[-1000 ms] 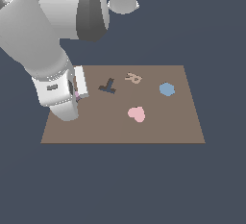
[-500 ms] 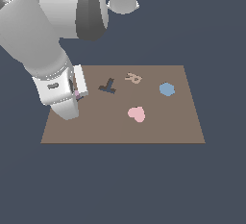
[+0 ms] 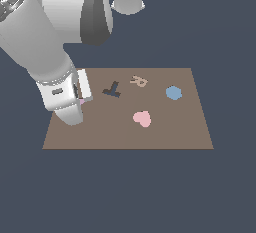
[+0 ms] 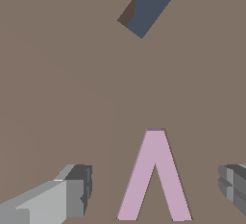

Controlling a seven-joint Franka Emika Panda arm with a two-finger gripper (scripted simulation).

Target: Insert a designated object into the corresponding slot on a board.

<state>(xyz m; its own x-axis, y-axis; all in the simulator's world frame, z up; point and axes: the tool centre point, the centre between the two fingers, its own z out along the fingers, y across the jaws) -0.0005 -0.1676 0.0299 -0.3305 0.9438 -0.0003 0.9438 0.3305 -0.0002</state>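
Claw (image 4: 154,189) spread wide, straddling the lilac V piece (image 4: 153,177) flat on the board (image 3: 170,132), fingers clear of both legs, so lined up to pinch it (nothing gripped yet). Dark slot (image 4: 146,4) lies near the V, beyond its apex

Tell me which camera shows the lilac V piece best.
The wrist view: the lilac V piece lies whole on the board, between the open gripper's fingers. The exterior view shows only a pink sliver behind the arm.
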